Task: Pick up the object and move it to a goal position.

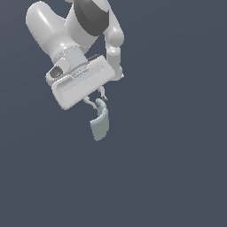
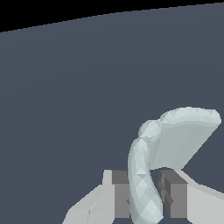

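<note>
I see the fingers [image 1: 94, 101] pinching the narrow end of the object [image 1: 100, 124], which hangs just below them, left of centre in the exterior view, its wider end pointing down.

Background is just one flat, matte slate-blue surface [image 1: 177, 168] filling the whole exterior view, no seams or texture on it. In the wrist view the same surface [image 2: 65, 109] ends at a straight, slightly tilted edge, with plain black [image 2: 52, 11] beyond. Lighting's soft and even.
</note>
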Controlling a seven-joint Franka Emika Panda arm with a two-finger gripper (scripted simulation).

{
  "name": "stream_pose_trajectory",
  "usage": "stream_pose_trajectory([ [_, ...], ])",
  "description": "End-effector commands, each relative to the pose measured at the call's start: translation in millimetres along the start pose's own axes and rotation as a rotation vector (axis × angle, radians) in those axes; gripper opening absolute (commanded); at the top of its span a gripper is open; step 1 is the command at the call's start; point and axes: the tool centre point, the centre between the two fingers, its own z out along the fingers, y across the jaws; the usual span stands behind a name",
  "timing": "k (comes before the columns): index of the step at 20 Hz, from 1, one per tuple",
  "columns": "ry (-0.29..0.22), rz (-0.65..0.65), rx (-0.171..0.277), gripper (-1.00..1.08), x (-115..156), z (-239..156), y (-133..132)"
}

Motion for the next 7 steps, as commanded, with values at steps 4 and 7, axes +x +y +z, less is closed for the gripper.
stream_pose_trajectory([
  [4, 0.0, 0.0, 0.001, -1.0, 2.6, -3.9, 1.9],
  [7, 0.0, 0.0, 0.001, -1.0, 1.8, -2.0, 1.4],
])
